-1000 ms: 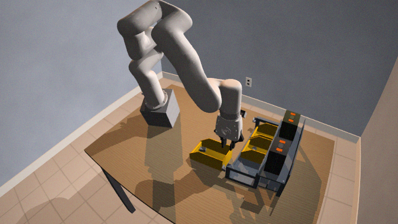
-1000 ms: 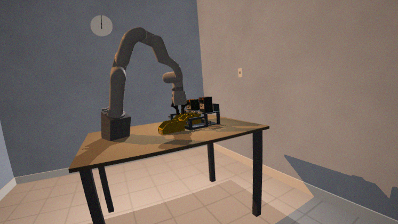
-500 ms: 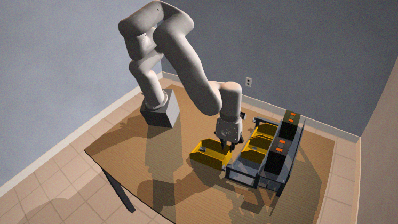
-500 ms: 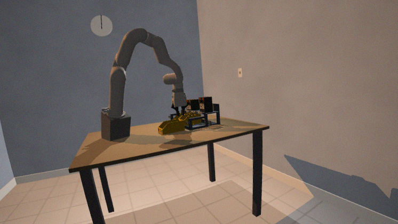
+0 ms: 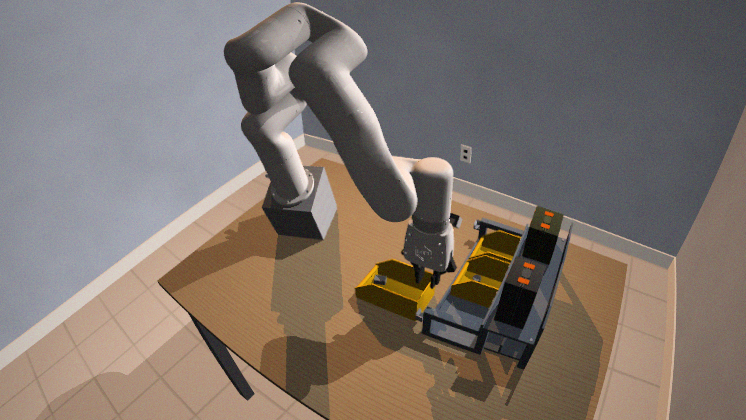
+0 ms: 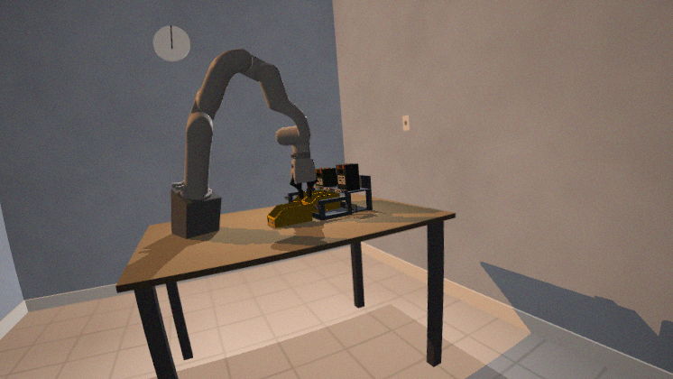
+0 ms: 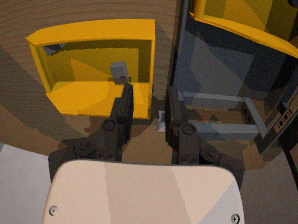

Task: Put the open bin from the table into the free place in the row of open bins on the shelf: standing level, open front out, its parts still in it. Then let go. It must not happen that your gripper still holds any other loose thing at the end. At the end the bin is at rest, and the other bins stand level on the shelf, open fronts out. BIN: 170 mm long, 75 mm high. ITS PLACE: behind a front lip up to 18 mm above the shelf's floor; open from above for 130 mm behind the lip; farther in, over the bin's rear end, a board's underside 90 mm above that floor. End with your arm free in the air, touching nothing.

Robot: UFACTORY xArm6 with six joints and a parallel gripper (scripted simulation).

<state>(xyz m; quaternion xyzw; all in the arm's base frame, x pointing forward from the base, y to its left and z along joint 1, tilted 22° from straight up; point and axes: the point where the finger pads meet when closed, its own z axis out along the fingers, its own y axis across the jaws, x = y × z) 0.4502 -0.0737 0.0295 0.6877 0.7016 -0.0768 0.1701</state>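
The yellow open bin (image 5: 396,289) stands on the table just left of the shelf (image 5: 495,281), with its tall rear wall toward the shelf. A small grey part (image 5: 380,280) lies inside it. My gripper (image 5: 427,276) points down over that rear wall. In the wrist view the gripper (image 7: 148,106) straddles the wall of the bin (image 7: 100,70), one finger inside and one outside, with gaps on both sides. The fingers are partly open and hold nothing. The free place (image 5: 454,318) is the near end of the shelf row; it also shows in the wrist view (image 7: 220,112).
Two yellow bins (image 5: 488,266) stand in the shelf row beyond the free place. Dark boxes (image 5: 540,240) with orange marks sit on the upper board behind them. The shelf's front lip and frame stand close to my outer finger. The arm's base (image 5: 300,208) is at the far left.
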